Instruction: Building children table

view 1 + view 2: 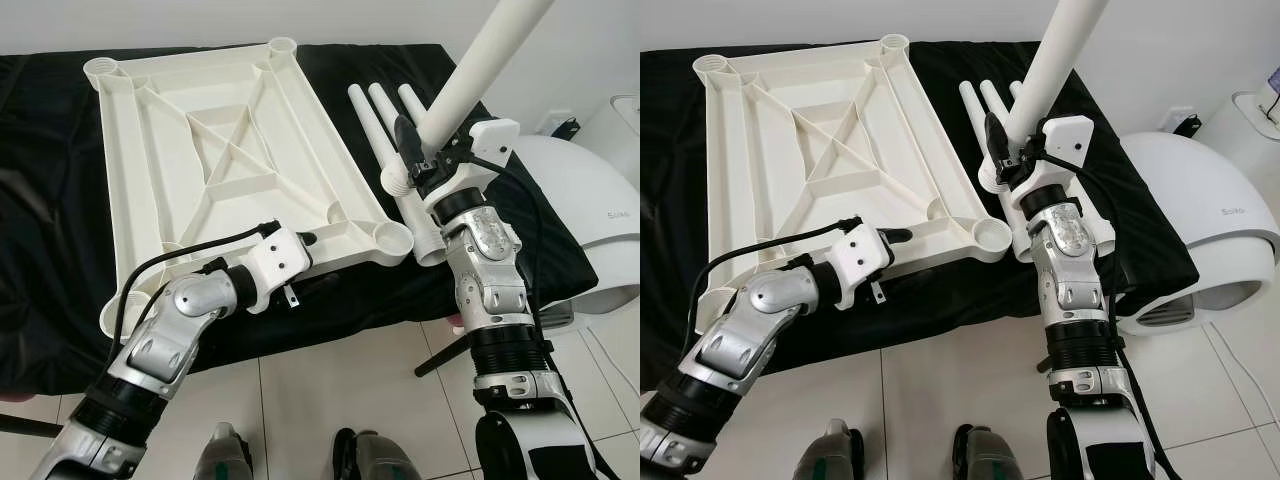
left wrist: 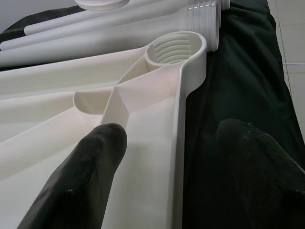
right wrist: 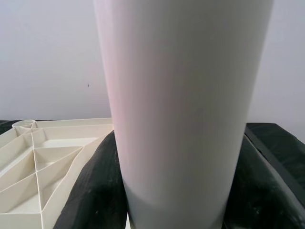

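Note:
The white plastic tabletop (image 1: pixel 215 150) lies upside down on a black cloth, its ribs and four threaded corner sockets facing up. My left gripper (image 1: pixel 312 262) is at the near rim beside the near right socket (image 1: pixel 392 237). It is open, with one finger (image 2: pixel 86 176) inside the rim and the other on the cloth outside. My right gripper (image 1: pixel 420 150) is shut on a white table leg (image 1: pixel 480 60), held tilted up above the table's right edge. Three more legs (image 1: pixel 375 120) lie side by side on the cloth, threaded ends toward me.
The cloth-covered surface (image 1: pixel 40 200) ends just in front of me above a white tiled floor (image 1: pixel 330 390). A white rounded appliance (image 1: pixel 580 200) stands at the right. My feet (image 1: pixel 225 455) are below, and a dark rod (image 1: pixel 440 357) slants by my right forearm.

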Controlling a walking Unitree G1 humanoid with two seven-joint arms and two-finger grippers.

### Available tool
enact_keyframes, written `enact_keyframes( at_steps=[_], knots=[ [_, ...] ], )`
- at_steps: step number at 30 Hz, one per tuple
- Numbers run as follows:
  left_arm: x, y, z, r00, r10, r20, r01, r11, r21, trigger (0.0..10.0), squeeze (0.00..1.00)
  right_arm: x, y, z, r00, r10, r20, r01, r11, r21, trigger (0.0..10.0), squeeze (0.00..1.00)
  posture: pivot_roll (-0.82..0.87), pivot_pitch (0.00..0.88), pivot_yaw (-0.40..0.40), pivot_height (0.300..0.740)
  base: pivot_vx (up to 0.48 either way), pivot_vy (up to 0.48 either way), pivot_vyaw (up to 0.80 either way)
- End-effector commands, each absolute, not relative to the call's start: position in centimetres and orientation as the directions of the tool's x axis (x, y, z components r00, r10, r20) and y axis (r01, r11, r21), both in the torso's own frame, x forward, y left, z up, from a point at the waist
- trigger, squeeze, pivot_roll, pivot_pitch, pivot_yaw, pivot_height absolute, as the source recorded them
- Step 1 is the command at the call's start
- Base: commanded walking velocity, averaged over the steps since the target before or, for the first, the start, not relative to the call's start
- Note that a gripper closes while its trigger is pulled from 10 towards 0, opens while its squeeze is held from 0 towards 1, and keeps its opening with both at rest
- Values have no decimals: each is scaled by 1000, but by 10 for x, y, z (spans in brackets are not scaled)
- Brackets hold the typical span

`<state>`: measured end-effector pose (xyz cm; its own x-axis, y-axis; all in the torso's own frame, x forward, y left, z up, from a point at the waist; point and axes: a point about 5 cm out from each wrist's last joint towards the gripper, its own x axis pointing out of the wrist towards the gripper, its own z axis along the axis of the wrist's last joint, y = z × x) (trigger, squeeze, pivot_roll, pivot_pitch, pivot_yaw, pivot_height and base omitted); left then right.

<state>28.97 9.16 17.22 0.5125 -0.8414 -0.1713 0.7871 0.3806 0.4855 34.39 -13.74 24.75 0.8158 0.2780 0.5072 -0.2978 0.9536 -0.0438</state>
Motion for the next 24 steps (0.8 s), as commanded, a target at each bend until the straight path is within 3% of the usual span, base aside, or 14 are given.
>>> enact_keyframes(
  at_steps=[1,19,24],
  knots=[
    [288,88,167,470,-856,-214,812,325,485,10000,0,342,-142,254,803,265,534,-278,959,-58,10000,0,42,172,-40,740,0,0,0],
    [299,91,145,487,-779,-396,828,267,493,10000,0,339,-143,255,800,255,542,-264,962,-63,10000,0,30,161,-15,740,0,0,0],
    [307,92,142,504,-753,-422,843,322,431,10000,0,338,-142,255,800,251,545,-260,964,-63,10000,0,26,156,-10,740,0,0,0]
  ],
)
